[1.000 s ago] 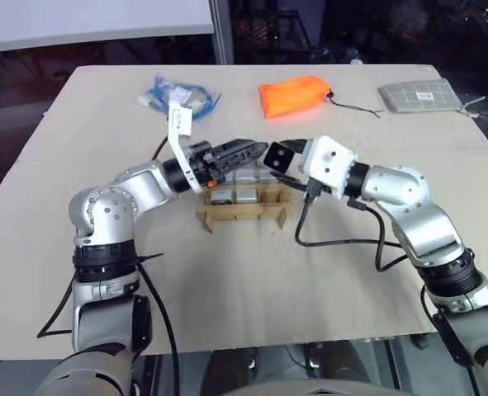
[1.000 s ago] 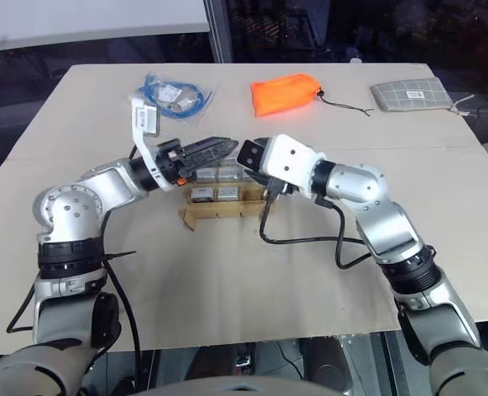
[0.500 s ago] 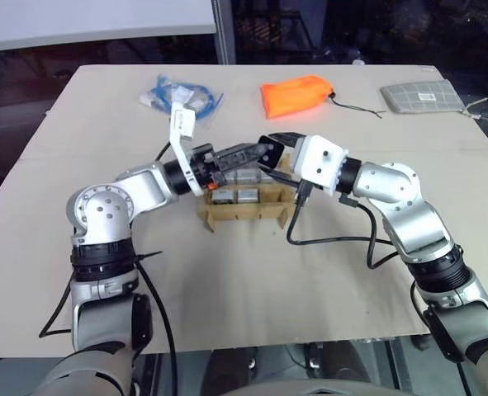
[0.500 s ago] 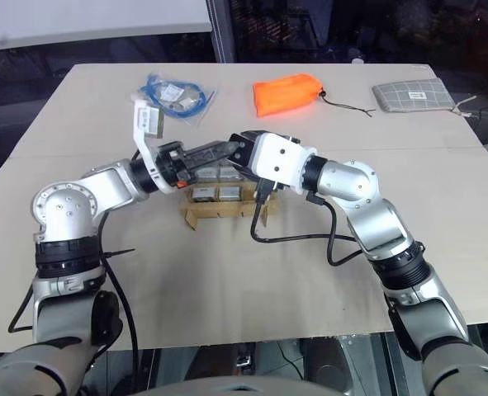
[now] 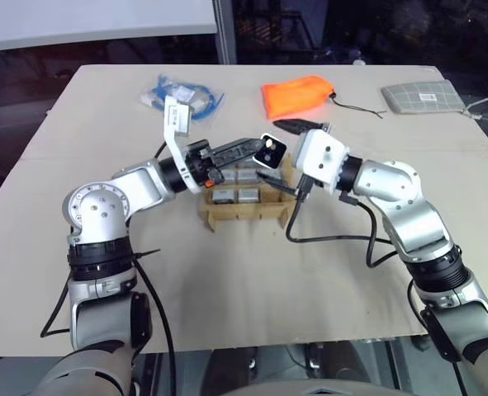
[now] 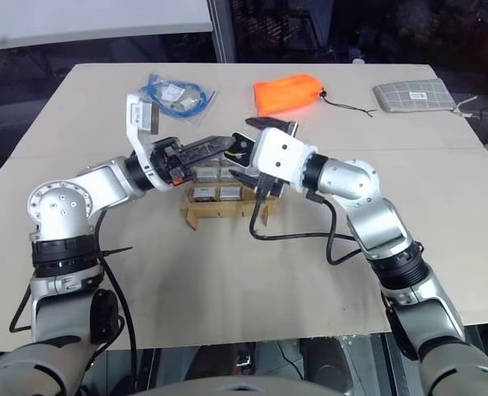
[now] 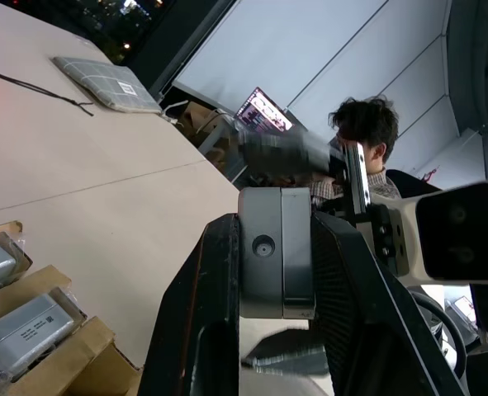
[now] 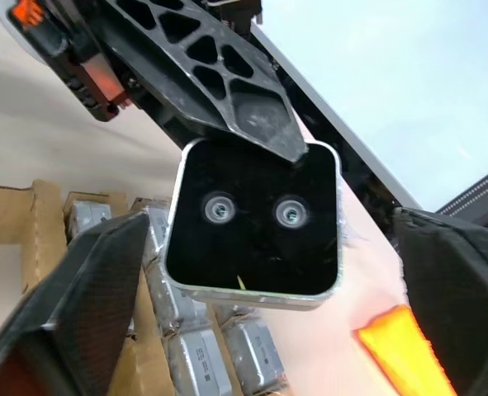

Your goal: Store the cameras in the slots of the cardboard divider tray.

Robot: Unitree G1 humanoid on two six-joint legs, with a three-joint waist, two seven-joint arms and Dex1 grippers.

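1. Your left gripper (image 5: 264, 148) pinches a camera (image 8: 254, 220) above the cardboard divider tray (image 5: 245, 211) – mid-table
2. Your right gripper (image 5: 283, 153) – fingers spread wide around that camera, not gripping

Tray (image 5: 242, 213) slots behind both arms

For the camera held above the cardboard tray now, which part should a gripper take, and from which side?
Grip the camera across its thickness, front and back, as the left gripper does now, coming from the robot's left. This puts one finger over the edge of its black lens face; that face points toward the open right gripper.
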